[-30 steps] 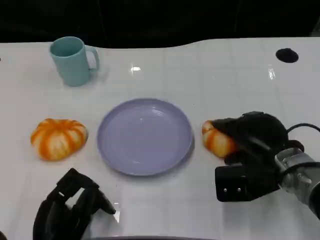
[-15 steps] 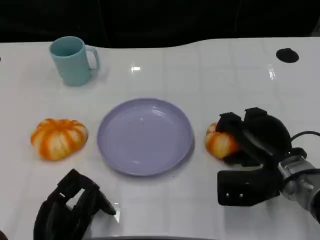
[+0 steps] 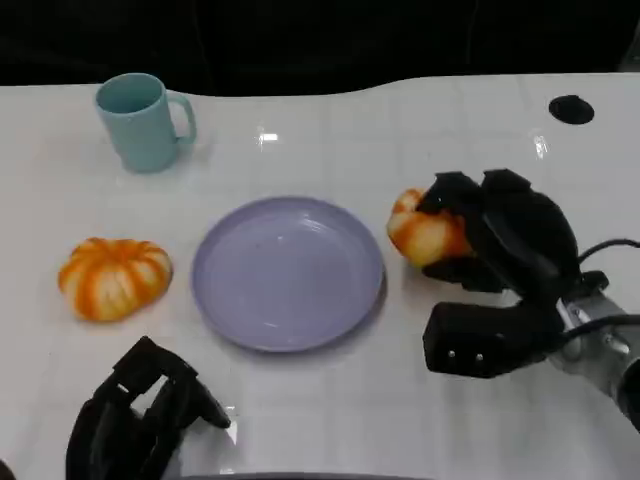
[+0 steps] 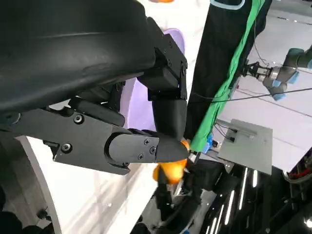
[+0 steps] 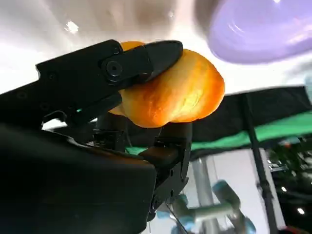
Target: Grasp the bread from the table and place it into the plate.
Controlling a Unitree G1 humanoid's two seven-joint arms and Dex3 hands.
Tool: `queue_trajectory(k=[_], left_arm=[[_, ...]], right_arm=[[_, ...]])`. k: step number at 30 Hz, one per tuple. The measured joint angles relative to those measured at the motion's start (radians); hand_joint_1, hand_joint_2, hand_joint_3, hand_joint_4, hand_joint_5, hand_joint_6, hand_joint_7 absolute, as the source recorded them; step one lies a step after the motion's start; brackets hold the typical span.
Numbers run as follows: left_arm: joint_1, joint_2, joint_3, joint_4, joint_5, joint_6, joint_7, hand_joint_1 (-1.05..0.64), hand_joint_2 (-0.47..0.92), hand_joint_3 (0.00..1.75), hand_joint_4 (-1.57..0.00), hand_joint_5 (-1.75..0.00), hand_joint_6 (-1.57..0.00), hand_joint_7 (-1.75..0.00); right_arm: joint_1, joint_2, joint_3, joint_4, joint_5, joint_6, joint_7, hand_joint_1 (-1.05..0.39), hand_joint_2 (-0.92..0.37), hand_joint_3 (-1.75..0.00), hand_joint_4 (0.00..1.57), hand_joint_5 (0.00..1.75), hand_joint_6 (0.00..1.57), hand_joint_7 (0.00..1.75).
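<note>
Right hand [image 3: 495,235] grips orange bread bun [image 3: 425,237], fingers [image 5: 141,61] wrapped over top, bun lifted just beside purple plate [image 3: 288,272] rim. Grasp done; carry over plate and release remain. Versus 1 s ago: bun raised, shifted toward plate. Left hand [image 3: 140,415] idle, fingers curled, holding nothing.

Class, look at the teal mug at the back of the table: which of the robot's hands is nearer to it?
Left. The left hand rests at the table's near edge, on the teal mug's side; the right hand holds bread just right of the plate.
</note>
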Motion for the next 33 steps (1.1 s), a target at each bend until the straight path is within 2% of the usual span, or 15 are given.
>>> queue_trajectory(k=[8,13,16,20,22,24,27,33], left_arm=[[0.002,-0.002,0.0,-0.005,-0.001,0.004,0.0,-0.53,0.92,0.24,-0.61,-1.75,-0.51,-1.49],[0.004,-0.005,-0.003,-0.009,-0.001,0.007,0.0,-0.53,0.92,0.25,-0.61,-1.75,-0.5,-1.5],[0.007,-0.005,-0.005,-0.01,-0.001,0.007,0.0,-0.53,0.92,0.25,-0.61,-1.75,-0.5,-1.5],[0.015,-0.006,-0.007,-0.012,-0.001,0.007,0.0,-0.53,0.92,0.25,-0.61,-1.75,-0.5,-1.5],[0.018,-0.008,-0.007,-0.012,-0.001,0.007,0.0,-0.52,0.92,0.26,-0.61,-1.75,-0.5,-1.49],[0.019,-0.009,-0.007,-0.012,-0.001,0.007,0.0,-0.52,0.92,0.26,-0.61,-1.75,-0.5,-1.48],[0.02,-0.009,-0.008,-0.012,-0.001,0.007,0.0,-0.52,0.92,0.26,-0.6,-1.75,-0.5,-1.47],[0.024,-0.01,-0.016,-0.017,0.003,0.005,0.0,-0.52,0.92,0.26,-0.6,-1.75,-0.5,-1.46]], right_arm=[[-0.035,0.042,0.001,-0.043,-0.001,-0.041,-0.001,-0.14,-0.86,-0.36,0.78,1.75,0.73,1.52],[-0.06,0.096,0.021,-0.057,-0.014,-0.043,0.007,-0.13,-0.82,-0.42,0.79,1.75,0.77,1.47],[-0.084,0.134,0.043,-0.057,-0.027,-0.038,0.025,-0.13,-0.83,-0.37,0.77,1.75,0.66,1.6],[-0.114,0.189,0.056,-0.049,-0.036,-0.023,0.045,-0.13,-0.84,-0.39,0.83,1.75,0.62,1.72],[-0.119,0.215,0.066,-0.042,-0.039,-0.012,0.054,-0.13,-0.82,-0.41,0.84,1.75,0.62,1.74],[-0.121,0.232,0.076,-0.031,-0.042,-0.001,0.064,-0.18,-0.81,-0.4,0.86,1.75,0.67,1.68],[-0.125,0.251,0.09,-0.015,-0.051,0.05,0.066,-0.19,-0.82,-0.38,0.86,1.75,0.66,1.67],[-0.141,0.279,0.111,0.013,-0.062,0.114,0.095,-0.23,-0.91,-0.26,0.85,1.75,0.59,1.73]])
